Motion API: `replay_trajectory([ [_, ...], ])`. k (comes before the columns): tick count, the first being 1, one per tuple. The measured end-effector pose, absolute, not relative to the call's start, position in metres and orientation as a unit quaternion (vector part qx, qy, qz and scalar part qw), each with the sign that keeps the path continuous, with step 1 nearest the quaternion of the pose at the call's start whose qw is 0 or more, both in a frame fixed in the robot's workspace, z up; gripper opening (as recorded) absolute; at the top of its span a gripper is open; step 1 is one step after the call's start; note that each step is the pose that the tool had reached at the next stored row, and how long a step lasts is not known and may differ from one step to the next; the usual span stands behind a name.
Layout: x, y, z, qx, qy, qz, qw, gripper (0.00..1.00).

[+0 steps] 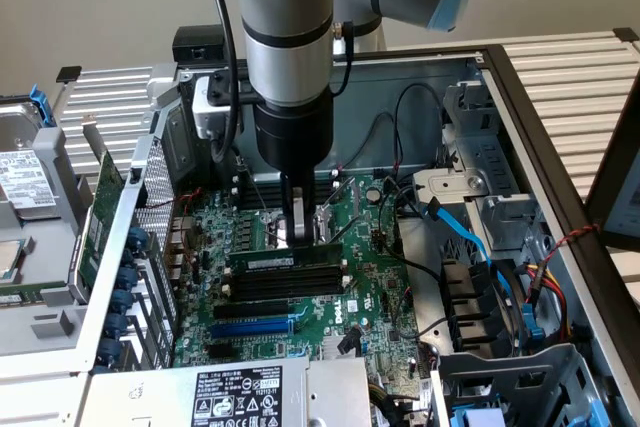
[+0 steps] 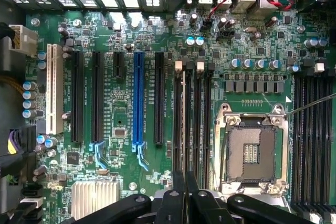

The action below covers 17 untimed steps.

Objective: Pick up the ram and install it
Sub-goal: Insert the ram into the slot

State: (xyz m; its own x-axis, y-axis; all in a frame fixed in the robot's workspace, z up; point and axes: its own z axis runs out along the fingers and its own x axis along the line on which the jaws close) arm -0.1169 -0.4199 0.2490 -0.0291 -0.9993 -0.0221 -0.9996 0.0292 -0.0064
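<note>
- Green and thin, the ram (image 1: 268, 261) is already off its resting place. It stands on edge, white label showing, along the bank of black memory slots (image 1: 290, 287) on the motherboard (image 1: 330, 332).
- From the wrist view the ram (image 2: 183, 119) appears edge-on as a pale line along one slot, between the black expansion slot (image 2: 158, 103) and the CPU socket (image 2: 251, 153). Which slot of the bank it is in, I cannot tell.
- The gripper (image 1: 298, 239) is low over the board at the stick. Seen from the wrist, the gripper (image 2: 184, 178) has its fingers (image 2: 176, 198) drawn tight together, and the stick's top edge runs straight into the seam between them. I judge it is pinching the ram.
- Pick-up looks done, and alignment with the slot looks done or nearly so.
- Whether the stick is pressed fully home is not readable; the white end latch (image 2: 178, 65) does not show clearly locked or open.
- The neighbouring memory slots (image 2: 206, 119) are empty.
</note>
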Motion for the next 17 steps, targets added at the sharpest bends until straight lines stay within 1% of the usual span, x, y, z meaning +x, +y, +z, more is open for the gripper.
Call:
replay_trajectory([
  [7, -0.117, -0.42, 0.2466, -0.697, 0.717, 0.01, 0.006, 0.12],
  [17, -0.1169, -0.422, 0.2454, -0.697, 0.717, 0.01, 0.005, 0.12],
])
